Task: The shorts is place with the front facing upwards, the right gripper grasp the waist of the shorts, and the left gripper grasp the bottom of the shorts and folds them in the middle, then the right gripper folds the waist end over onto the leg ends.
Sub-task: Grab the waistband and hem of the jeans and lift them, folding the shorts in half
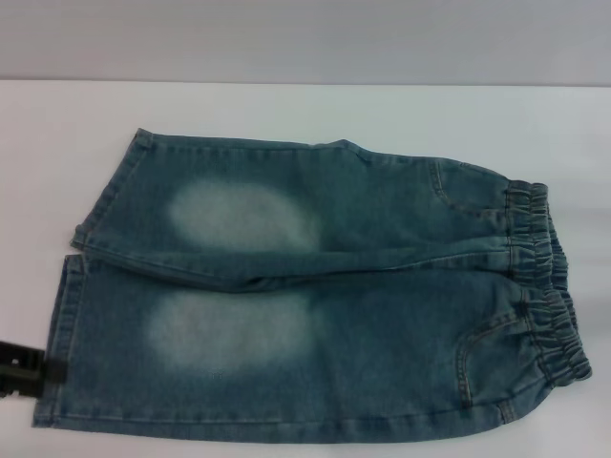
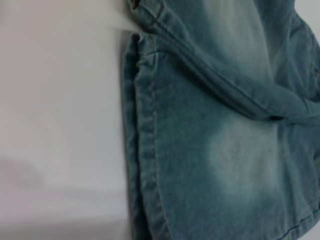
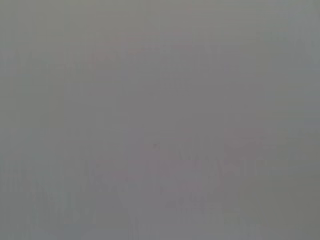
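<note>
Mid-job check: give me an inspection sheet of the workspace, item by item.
Surface: white table, bare around the garment.
Job's things: denim shorts lie flat and unfolded, waist toward the robot's right, leg ends toward its left.
Clutter: nothing seen.
Grippers: left gripper at the near leg's hem, at the head view's edge; right gripper not in view, its wrist view shows only blank grey.
Cables: nothing seen.
Surroundings: plain pale wall behind the table.

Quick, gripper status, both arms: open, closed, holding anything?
Left gripper: at the near leg hem of the shorts; jaws cannot be told.
Right gripper: not in view.
</note>
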Robot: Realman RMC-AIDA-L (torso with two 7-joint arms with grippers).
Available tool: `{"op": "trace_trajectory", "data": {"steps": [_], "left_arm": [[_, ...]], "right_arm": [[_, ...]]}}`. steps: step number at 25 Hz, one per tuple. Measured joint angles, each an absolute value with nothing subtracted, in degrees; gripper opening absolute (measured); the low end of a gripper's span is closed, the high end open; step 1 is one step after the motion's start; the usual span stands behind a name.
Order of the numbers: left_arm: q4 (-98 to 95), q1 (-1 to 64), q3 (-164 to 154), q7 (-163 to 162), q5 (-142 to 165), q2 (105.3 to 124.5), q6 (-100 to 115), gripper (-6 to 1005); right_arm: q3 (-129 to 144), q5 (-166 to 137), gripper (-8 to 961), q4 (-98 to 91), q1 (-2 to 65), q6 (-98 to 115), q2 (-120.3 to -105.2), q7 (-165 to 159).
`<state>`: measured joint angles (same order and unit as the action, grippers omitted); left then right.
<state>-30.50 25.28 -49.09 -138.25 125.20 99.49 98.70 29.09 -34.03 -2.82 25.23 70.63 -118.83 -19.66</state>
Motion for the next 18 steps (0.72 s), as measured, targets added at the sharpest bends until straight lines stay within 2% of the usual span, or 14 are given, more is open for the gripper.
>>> {"op": "trace_trajectory", "data": {"steps": [18], "left_arm": [[-30.9,25.5,-48.7,-138.1,132.7,100.99,97.6,568]], "right_arm": [[29.1,-34.0,564,-3.0,25.5,70.0,-118.74,-19.7]]}}
